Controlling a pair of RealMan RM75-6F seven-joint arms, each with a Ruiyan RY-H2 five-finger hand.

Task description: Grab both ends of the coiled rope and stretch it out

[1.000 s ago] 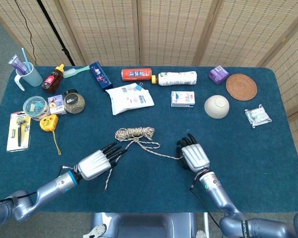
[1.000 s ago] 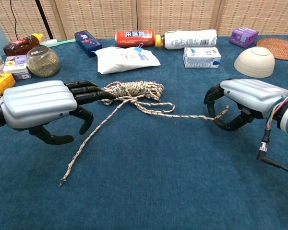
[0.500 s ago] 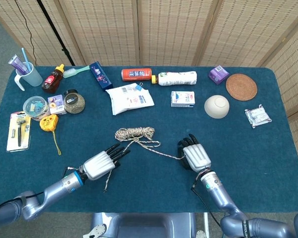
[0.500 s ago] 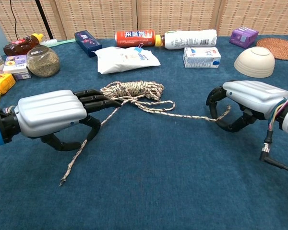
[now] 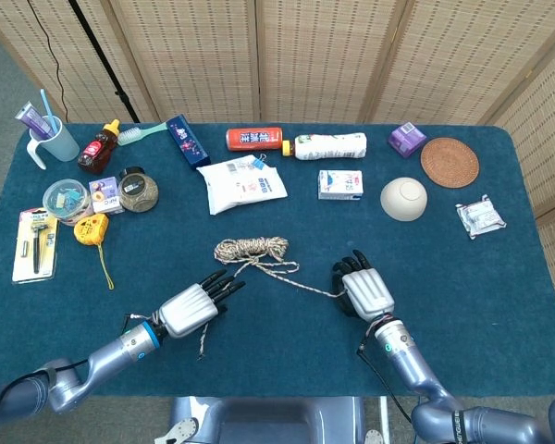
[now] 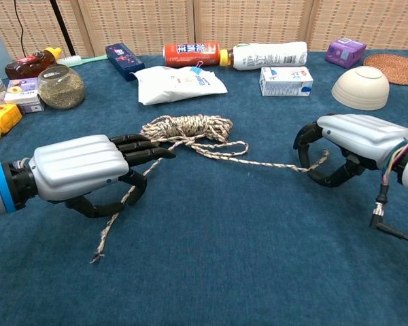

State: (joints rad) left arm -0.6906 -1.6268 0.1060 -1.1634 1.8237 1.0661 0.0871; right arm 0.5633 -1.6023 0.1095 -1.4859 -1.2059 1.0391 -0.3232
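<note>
The speckled rope's coil (image 5: 251,248) (image 6: 188,126) lies at mid-table. One strand runs right to my right hand (image 5: 363,289) (image 6: 348,144), whose curled fingers hold the rope's end (image 6: 318,160). The other strand (image 6: 117,214) trails toward the near edge and passes under my left hand (image 5: 194,307) (image 6: 81,170). That hand's fingers stretch out flat toward the coil and its thumb curves below, beside the strand. I see no grip on it. The loose tail (image 5: 201,351) (image 6: 96,256) ends on the near side of the left hand.
Along the back stand a white pouch (image 5: 243,182), a red bottle (image 5: 254,139), a white bottle (image 5: 330,146), a small carton (image 5: 340,184) and a bowl (image 5: 403,199). Jars and a yellow tape measure (image 5: 90,228) sit at the left. The near table edge runs under both arms.
My left hand has moved a little lower, and the loose tail shifted slightly. The right hand edged a little right, still holding its end.
</note>
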